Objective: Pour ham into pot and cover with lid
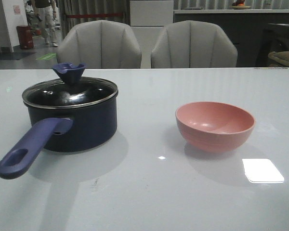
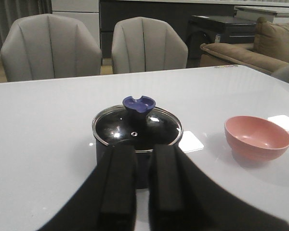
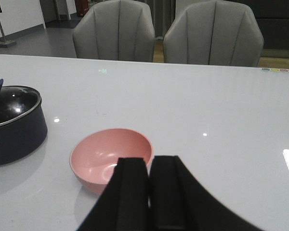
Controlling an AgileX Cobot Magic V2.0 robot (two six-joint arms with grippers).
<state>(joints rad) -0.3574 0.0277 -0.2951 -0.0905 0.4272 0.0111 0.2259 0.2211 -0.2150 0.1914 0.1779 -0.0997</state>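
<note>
1. Fingers first: the left gripper (image 2: 139,185) shows its 2 black pads with only a thin slit between them, nearly closed and holding nothing. It hangs back from the pot (image 2: 137,154), not touching it.
2. The right gripper (image 3: 149,195) looks the same: its 2 pads are pressed almost together and empty, held well back from the pink bowl (image 3: 111,156) with no contact.
3. The lid (image 1: 70,94) sits level on the pot, steel rim seated all round, blue knob (image 1: 69,72) upright. The pot stands on the left side of the table (image 1: 149,192), its long blue handle (image 1: 31,147) pointing toward the robot.
4. The pink bowl stands upright on the right side of the table, well apart from the pot. Its inside looks bare in all 3 views; no ham is visible in it.
5. The ham cannot be seen anywhere. The glass lid shows only dark reflections, so whether slices lie inside the pot cannot be told.
6. Judgement: with the bowl apparently empty and the lid seated, the task looks finished or very nearly so, both arms standing clear.
7. If anything remains, it would call for parting the left fingers, taking the knob and lifting the lid straight up to check the contents.
</note>
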